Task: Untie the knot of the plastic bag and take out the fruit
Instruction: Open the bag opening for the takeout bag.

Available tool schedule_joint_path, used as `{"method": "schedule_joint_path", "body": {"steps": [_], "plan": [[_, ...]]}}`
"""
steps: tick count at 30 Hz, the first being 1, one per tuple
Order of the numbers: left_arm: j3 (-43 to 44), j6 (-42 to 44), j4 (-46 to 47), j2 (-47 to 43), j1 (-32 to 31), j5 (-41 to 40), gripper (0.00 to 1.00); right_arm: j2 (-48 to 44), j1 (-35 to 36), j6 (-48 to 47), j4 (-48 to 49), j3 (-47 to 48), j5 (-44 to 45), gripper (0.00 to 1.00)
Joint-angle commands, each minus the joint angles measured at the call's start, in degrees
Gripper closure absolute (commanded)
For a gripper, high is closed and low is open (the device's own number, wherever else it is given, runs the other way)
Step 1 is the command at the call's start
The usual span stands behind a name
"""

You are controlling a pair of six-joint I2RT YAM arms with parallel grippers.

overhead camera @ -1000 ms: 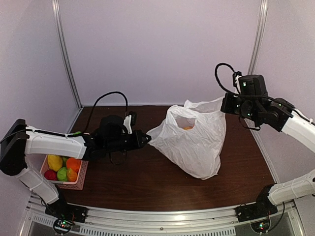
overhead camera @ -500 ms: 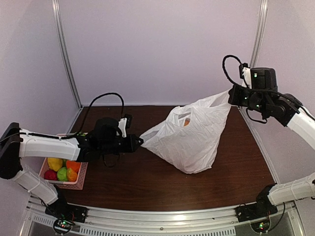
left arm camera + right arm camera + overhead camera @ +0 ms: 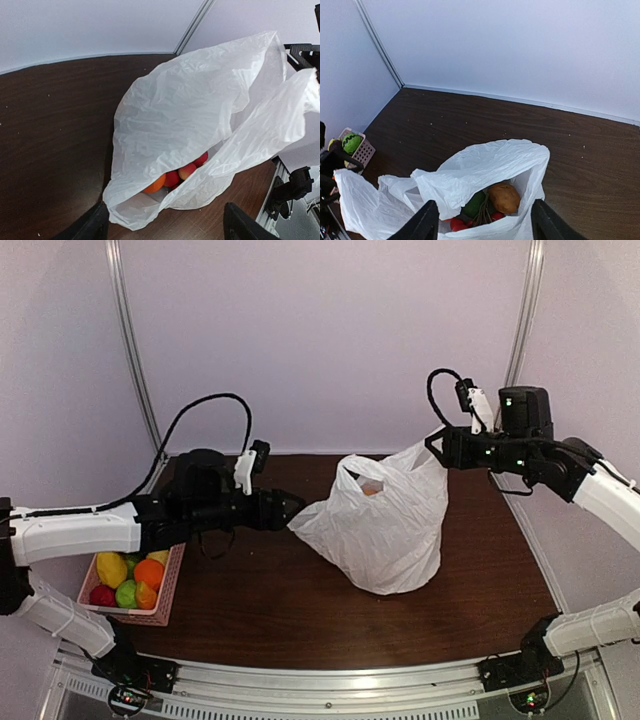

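White plastic bag (image 3: 385, 530) sits loose between your left gripper (image 3: 292, 508) and right gripper (image 3: 437, 447) — both spread, gripping nothing — so it may slump shut over the fruit (image 3: 172, 178).

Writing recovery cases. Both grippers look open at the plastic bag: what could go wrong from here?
1. The left gripper and right gripper are open, so the plastic bag seems unheld; its mouth could slump shut.
2. In the left wrist view the orange fruit and red fruit sit near the bag's low lip and might roll onto the table.
3. Thin film sits between both pairs of jaws; a grab may catch only plastic.
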Motion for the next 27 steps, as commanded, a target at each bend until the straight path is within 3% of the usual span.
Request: {"method": "schedule_joint_path", "body": {"steps": [1,5,8,12,22,27], "plan": [[5.73,5.19,-3.7,-1.41,-0.37,3.02,0.17,-3.43,0.07,-3.05,-3.35,2.34,-2.64,0.3],[9.0,6.24,-3.9,0.28,-0.6,3.34,0.11,-6.27,1.47,-4.7,-5.01,1.68,-5.74,0.12],[13.77,6.74,-6.21,3.4,-0.62,3.47,0.1,-8.49,3.79,-5.67,-4.36,0.36,-6.64,0.07],[18.68,5.99,-8.29,6.72,-0.62,5.95,0.09,-8.92,7.71,-6.81,-4.67,1.1,-7.09,0.04],[17.71,3.51,-9.0,6.54,-0.62,7.12,0.07,1.28,16.82,-10.4,-3.41,6.43,-8.32,0.05],[18.73,3.78,-11.09,7.27,-0.54,7.65,0.06,8.04,17.09,-13.49,-4.36,10.33,-9.04,0.12]]}}
